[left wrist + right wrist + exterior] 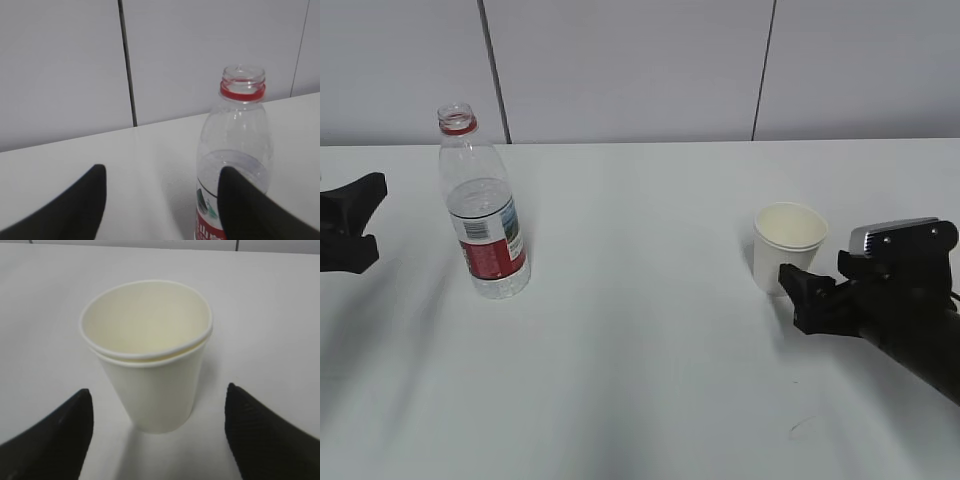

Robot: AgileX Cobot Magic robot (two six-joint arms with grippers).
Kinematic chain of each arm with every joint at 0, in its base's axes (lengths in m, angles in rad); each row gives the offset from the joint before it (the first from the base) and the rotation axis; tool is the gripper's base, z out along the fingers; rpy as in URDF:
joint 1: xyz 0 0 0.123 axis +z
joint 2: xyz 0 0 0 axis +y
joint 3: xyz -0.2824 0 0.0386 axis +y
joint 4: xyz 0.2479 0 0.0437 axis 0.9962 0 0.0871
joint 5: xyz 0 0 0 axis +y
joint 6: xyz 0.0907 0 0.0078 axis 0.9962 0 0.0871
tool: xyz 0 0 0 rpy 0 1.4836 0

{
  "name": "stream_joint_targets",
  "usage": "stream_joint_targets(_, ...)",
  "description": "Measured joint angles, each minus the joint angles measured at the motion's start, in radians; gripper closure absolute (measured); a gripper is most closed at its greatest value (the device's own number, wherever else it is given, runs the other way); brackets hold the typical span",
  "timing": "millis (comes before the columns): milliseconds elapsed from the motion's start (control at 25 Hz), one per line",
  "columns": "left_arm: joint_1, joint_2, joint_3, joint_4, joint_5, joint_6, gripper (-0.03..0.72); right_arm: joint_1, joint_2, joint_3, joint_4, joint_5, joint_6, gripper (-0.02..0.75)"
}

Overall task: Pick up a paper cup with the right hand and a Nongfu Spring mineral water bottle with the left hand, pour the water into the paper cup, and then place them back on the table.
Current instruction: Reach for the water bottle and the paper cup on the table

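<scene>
Right gripper (157,432): spread wide, both dark fingers (55,432) apart and holding nothing; paper cup (147,352) upright just ahead, centred on the gap between the fingers, not between them and not touched in the right wrist view. Same right gripper (810,295) in the exterior view: low over the counter (650,330) at the right side, fingertips just beside the lower wall of the paper cup (788,245); contact there not resolvable; silver-grey block (892,236) on top of the arm.

Left gripper (162,200): only partly open and holding nothing; two dark fingers (75,205) at the bottom of the left wrist view; Nongfu Spring mineral water bottle (237,150) upright ahead and off to the right of the gap, its lower body partly hidden behind the right-hand finger. Left gripper (350,235) at the far left edge of the exterior view, only partly in frame, well apart from the bottle (482,205).

Containers: cup with cream interior, no liquid visible inside; a second rim line just below the first, as of two nested cups; bottle uncapped, red neck ring (242,91) below the open mouth, red-and-white label around the lower body; water (485,235) filling roughly the lower two thirds, surface line (235,159) visible above the label. Bottle at the left of the counter, cup at the right, well apart.
</scene>
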Motion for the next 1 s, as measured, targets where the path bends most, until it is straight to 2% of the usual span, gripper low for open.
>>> stream_joint_targets(560, 0.0, 0.0, 0.0, 0.003, 0.0, 0.0, 0.249, 0.0, 0.139, -0.185, -0.049, 0.0, 0.001, 0.125)
stream_joint_targets(1000, 0.0, 0.0, 0.0, 0.003, 0.0, 0.0, 0.249, 0.0, 0.142, -0.229, -0.053, -0.001, 0.002, 0.127)
